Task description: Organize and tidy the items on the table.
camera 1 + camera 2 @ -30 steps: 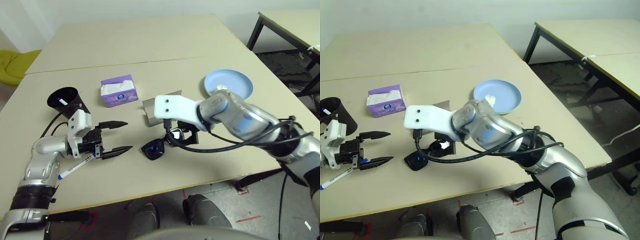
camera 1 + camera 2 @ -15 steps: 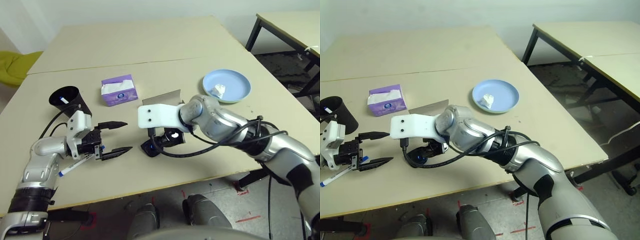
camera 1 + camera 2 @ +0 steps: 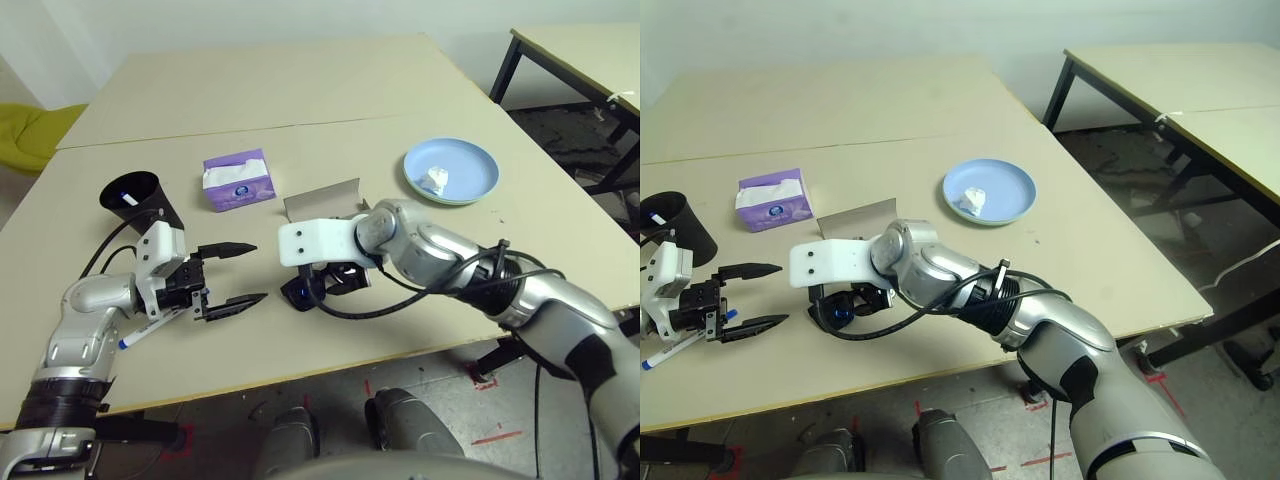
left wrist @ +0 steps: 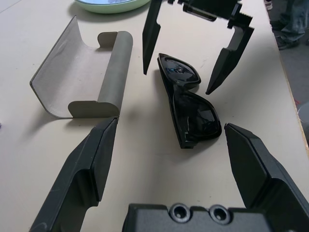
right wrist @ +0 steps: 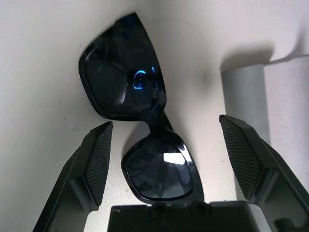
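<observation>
The black sunglasses (image 5: pixel 140 121) lie lens-up on the table (image 3: pixel 400 110), just in front of the open grey glasses case (image 4: pixel 82 77). My right gripper (image 3: pixel 322 287) hangs open low over them, one finger on each side and neither touching. My left gripper (image 3: pixel 256 272) is open and empty a short way left of the sunglasses, pointing at them. A white marker with a blue cap (image 3: pixel 140 332) lies under my left wrist. The crumpled tissue (image 3: pixel 433 180) sits in the light blue plate (image 3: pixel 470 160), which is stacked on the pale green plate (image 4: pixel 106 7).
A purple tissue box (image 3: pixel 238 181) stands left of the case. A black cup (image 3: pixel 135 197) with a white marker in it stands at the left. A seam runs across the table behind the box. A second table with black legs (image 3: pixel 590 45) stands at the far right.
My right arm has swung left and come down, so its gripper now straddles the sunglasses and the plates are uncovered. The left arm and the sunglasses have stayed put.
</observation>
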